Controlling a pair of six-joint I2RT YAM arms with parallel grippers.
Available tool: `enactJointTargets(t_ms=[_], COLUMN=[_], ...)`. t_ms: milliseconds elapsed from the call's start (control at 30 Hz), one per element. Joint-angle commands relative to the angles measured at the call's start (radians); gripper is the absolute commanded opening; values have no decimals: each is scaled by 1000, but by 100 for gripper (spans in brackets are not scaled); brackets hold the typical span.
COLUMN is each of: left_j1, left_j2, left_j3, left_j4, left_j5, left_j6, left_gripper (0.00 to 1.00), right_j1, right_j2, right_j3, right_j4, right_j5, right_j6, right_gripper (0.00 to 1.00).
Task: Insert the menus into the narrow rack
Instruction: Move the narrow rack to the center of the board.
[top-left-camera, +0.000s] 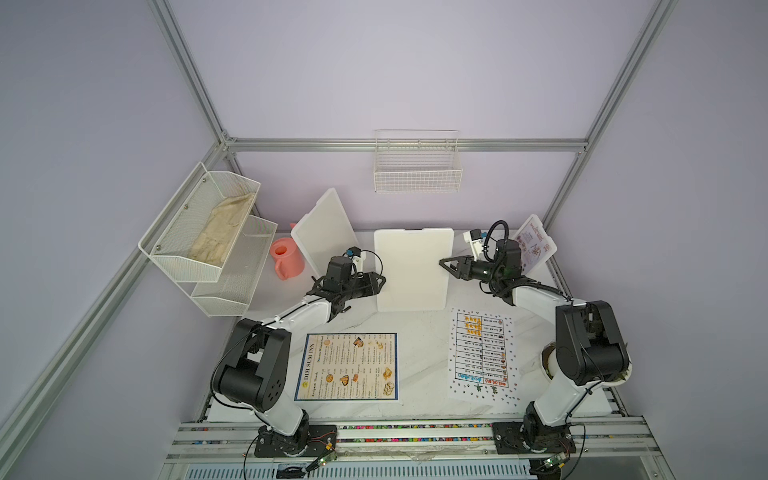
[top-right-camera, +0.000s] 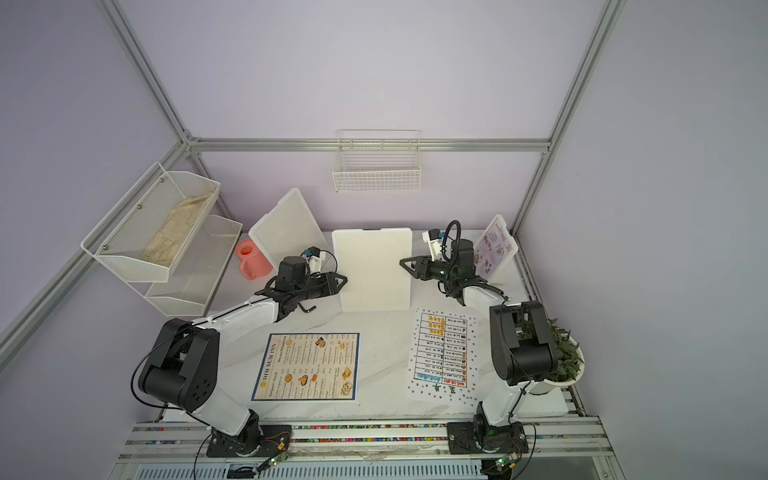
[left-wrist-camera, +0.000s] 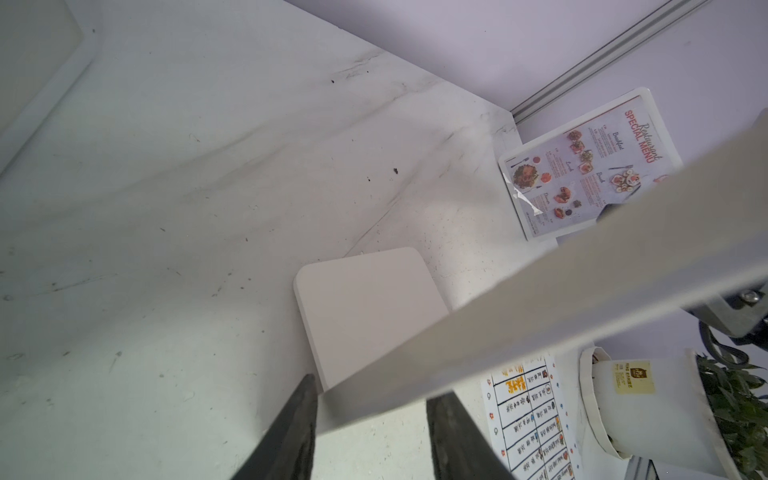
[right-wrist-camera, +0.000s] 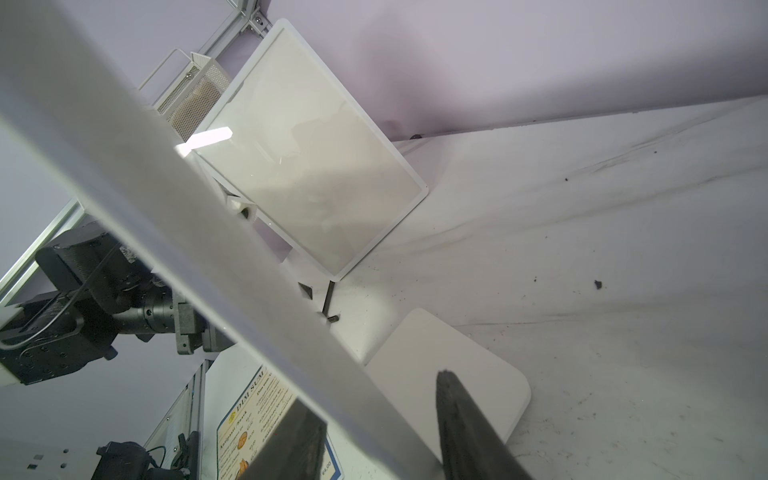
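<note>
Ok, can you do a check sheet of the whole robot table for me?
Surface: white marbled table, dark specks.
Job's things: DIM SUM INN menu and dotted sheet lie flat; Special Menu card sits in a stand at the back; white stand board stands between the grippers.
Clutter: pink jug, potted plant, spare stand.
Grippers: left gripper and right gripper each straddle a board edge; grip unclear.
Cables: black cable loops over the right wrist.
Surroundings: wire basket, mesh shelves holding cloth, lilac walls.
</note>
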Motion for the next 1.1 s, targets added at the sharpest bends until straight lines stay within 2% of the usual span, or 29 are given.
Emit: enactJointTargets(t_ms=[0, 333, 467, 533, 633, 700, 833, 900, 1067], left_j1=[19, 26, 28, 29, 28, 28, 18, -9, -117], left_j2=[23, 60, 50, 38, -9, -64, -194, -277, -376], left_j3=[78, 114, 108, 104, 90, 66, 1, -28, -82], left_j4=[-5, -9, -13, -22, -59, -91, -184, -227, -305], left_j5=[-25, -12, -22, -32, -63, -102, -200, -268, -389], left_j6=[-6, 3, 2, 3, 14, 22, 31, 39, 19], left_gripper=[48, 48, 53, 60, 73, 82, 100, 100, 100], right_j1=[15, 19, 21, 21, 22, 23, 28, 41, 120], right_j2=[-37, -59, -64, -71, -109, -153, -263, -298, -365], right_j3=[-29, -69, -66, -64, -69, -87, -125, -124, -105], right_j4=[34, 31, 25, 12, -33, -76, -227, -331, -634], right_j5=[-17, 1, 11, 17, 55, 113, 311, 408, 784], right_j6=[8, 11, 8, 3, -16, -31, -46, -44, -4], right_gripper=[46, 46, 47, 54, 81, 97, 97, 97, 97])
